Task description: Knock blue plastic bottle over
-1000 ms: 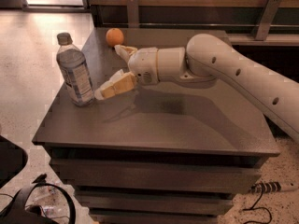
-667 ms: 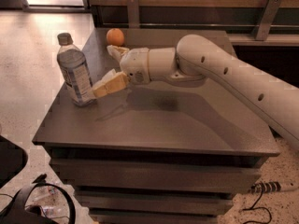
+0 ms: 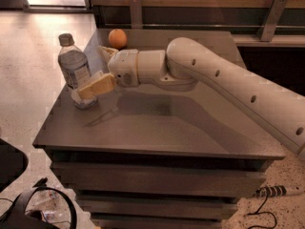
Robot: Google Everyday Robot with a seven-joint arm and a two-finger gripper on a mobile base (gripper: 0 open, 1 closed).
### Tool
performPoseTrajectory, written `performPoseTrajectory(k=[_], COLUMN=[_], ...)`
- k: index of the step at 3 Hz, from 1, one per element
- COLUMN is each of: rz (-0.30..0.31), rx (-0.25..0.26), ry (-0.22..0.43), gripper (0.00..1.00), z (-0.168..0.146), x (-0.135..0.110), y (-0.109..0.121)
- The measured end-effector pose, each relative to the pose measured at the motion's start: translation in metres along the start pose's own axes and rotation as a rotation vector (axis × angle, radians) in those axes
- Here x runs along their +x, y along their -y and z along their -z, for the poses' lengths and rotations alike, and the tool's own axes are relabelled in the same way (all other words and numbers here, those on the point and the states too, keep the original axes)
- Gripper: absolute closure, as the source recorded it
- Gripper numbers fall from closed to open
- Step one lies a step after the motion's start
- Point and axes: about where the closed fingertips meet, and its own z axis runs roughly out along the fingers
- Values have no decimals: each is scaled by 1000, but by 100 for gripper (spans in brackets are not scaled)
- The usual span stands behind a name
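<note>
The blue plastic bottle (image 3: 74,67), clear with a dark grey cap and a blue-and-white label, stands near the left edge of the grey table (image 3: 190,128), its top leaning slightly left. My gripper (image 3: 92,71) is right beside it on its right, open. The lower tan finger (image 3: 96,86) lies against the bottle's lower part near its base. The upper finger (image 3: 106,51) points left, past the orange (image 3: 117,38) at the far edge of the table. The bottle's base is partly hidden behind the lower finger.
The table's left edge is just beyond the bottle, with speckled floor (image 3: 28,80) below. A wood-panelled wall and shelf run behind the table. Dark cables (image 3: 43,206) lie on the floor at the front left, and a power strip (image 3: 276,191) at the right.
My gripper has moved left across the table until its lower finger meets the bottle's lower part. The bottle stands in about the same place. The orange has not moved.
</note>
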Motion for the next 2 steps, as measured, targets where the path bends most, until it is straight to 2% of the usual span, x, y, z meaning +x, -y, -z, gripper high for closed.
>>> performPoseTrajectory(k=[1,2], rz=[1,2], rx=[-14,-18], ry=[23,22], gripper=[19,42], z=[-15,-16], x=[-2,-2], y=[-5,-6])
